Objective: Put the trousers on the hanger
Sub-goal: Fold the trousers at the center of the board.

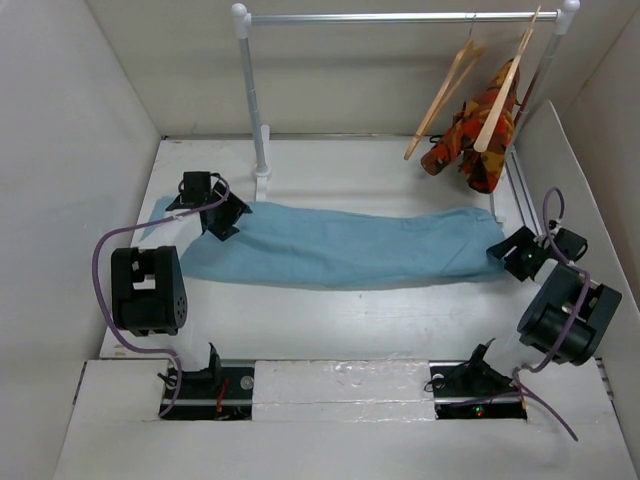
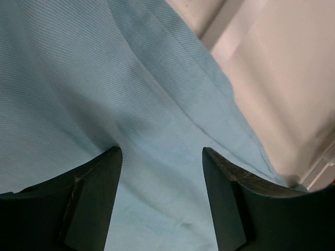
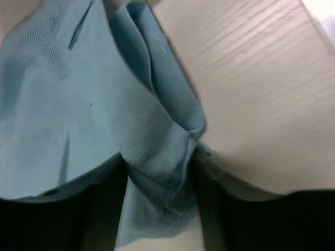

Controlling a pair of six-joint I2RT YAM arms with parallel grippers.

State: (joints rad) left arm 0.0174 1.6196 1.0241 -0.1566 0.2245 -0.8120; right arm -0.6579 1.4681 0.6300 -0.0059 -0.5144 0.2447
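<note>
The light-blue trousers [image 1: 340,250] lie flat across the table, running left to right. My left gripper [image 1: 222,222] is at their left end. In the left wrist view it [image 2: 162,162] is open, with smooth cloth [image 2: 104,78] between and under the fingers [image 2: 99,188]. My right gripper [image 1: 505,255] is at their right end. In the right wrist view it [image 3: 159,178] is open, with a bunched corner of the trousers [image 3: 63,104] between the jaws. The bare wooden hanger [image 1: 445,95] hangs on the rail at the back right.
The rail [image 1: 400,17] spans the back on a white post [image 1: 255,100]. A second wooden hanger with orange-red patterned cloth [image 1: 480,125] hangs right of the bare one. White walls enclose the table on both sides.
</note>
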